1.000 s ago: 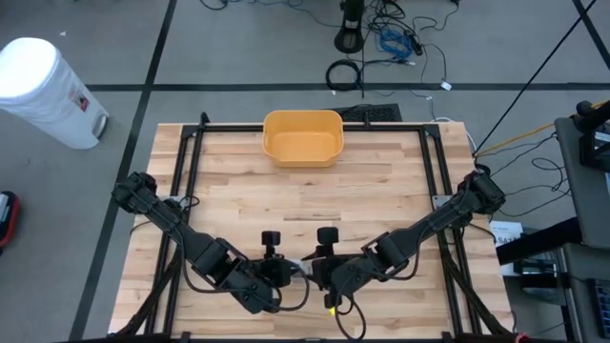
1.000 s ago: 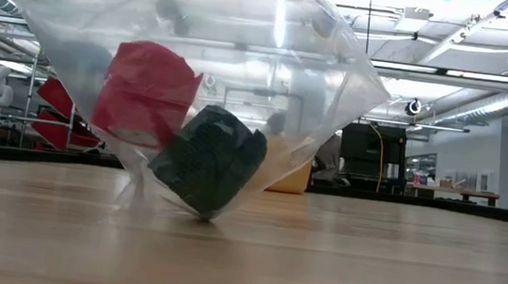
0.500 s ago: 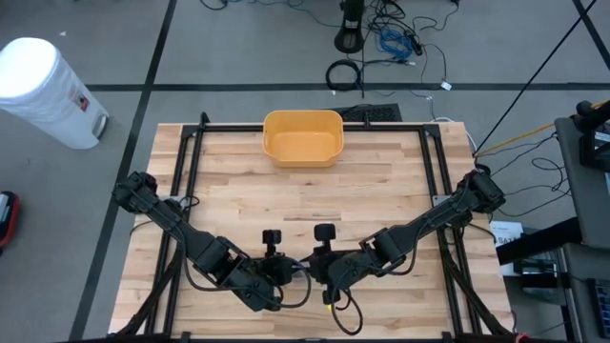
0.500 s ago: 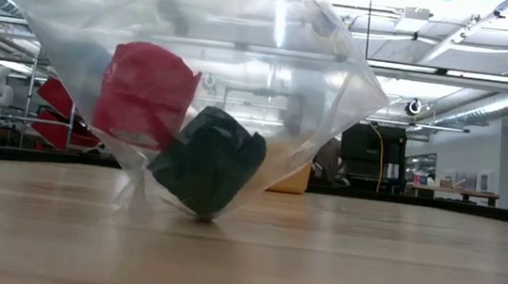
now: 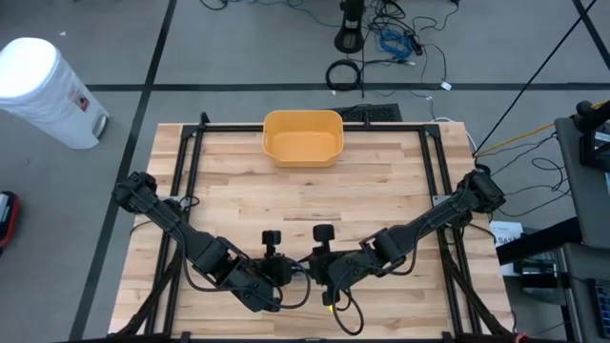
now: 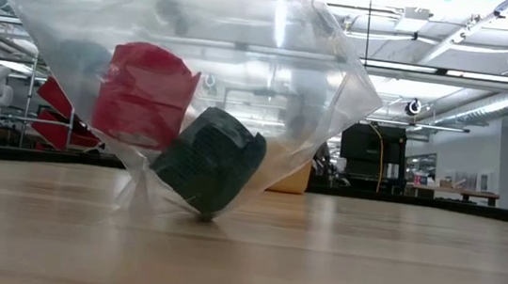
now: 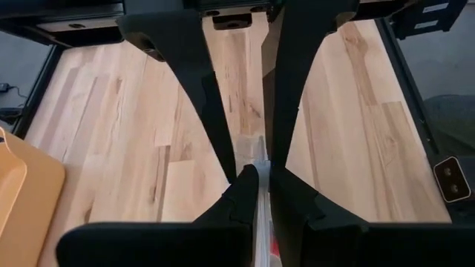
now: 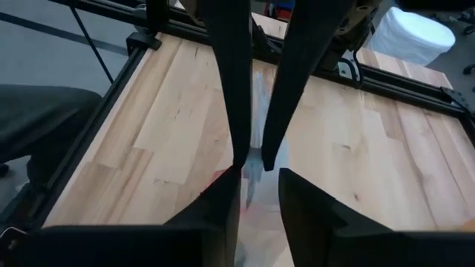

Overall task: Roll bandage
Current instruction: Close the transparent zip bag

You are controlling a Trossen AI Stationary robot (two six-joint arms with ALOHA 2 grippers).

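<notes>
Grey floor [image 5: 238, 57], white bin [image 5: 43, 90], tangled cables [image 5: 391, 43].

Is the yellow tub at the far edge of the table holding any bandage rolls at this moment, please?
No, the high view shows the yellow tub with a bare bottom, while the red roll and dark roll sit inside the clear bag.

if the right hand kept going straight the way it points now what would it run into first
Most likely the left hand: in the high view the right hand points at it nearly tip to tip, with the top edge of the clear plastic bag between them. The bag's edge probably comes first, though depth is unclear.
</notes>
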